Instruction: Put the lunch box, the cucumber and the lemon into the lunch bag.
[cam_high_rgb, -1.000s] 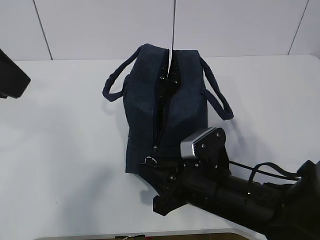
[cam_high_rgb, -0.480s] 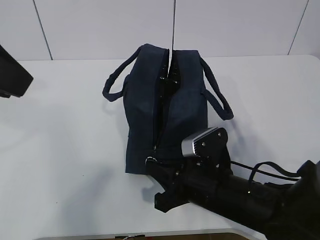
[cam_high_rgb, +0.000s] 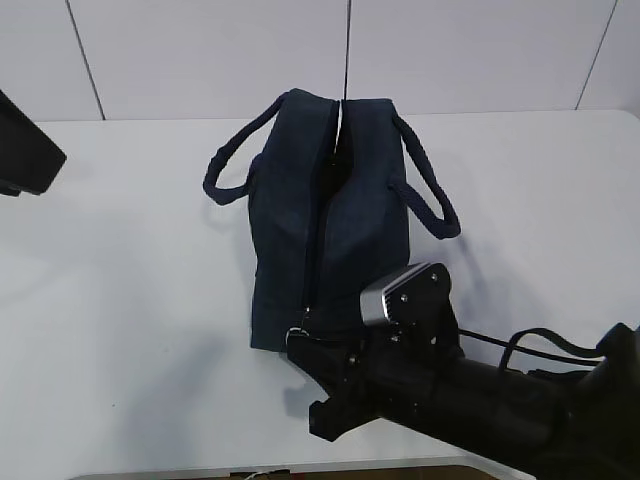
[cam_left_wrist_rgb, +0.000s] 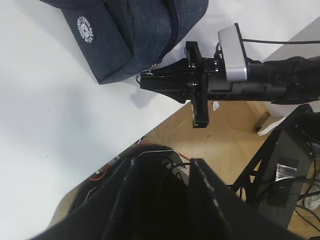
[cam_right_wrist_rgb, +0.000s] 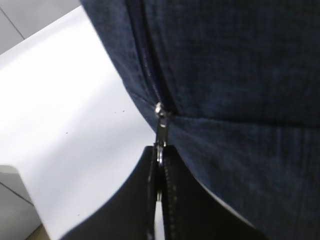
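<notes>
The right gripper (cam_right_wrist_rgb: 159, 165) had its jaws clamped on the zipper pull (cam_right_wrist_rgb: 160, 131) at the lunch bag's (cam_high_rgb: 330, 230) near end. The left jaws stood partly open and empty. Closing or opening step; the next move probably called for a steady pull along the zipper.

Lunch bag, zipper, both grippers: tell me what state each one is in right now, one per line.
lunch bag: on the table, upright, unzipped along most of its top, both handles hanging outward.
zipper pull: at the near end of the bag, pinched by the right gripper.
right gripper: shut on the zipper pull.
left gripper: off the table edge, away from the bag, jaws apart, empty.
</notes>
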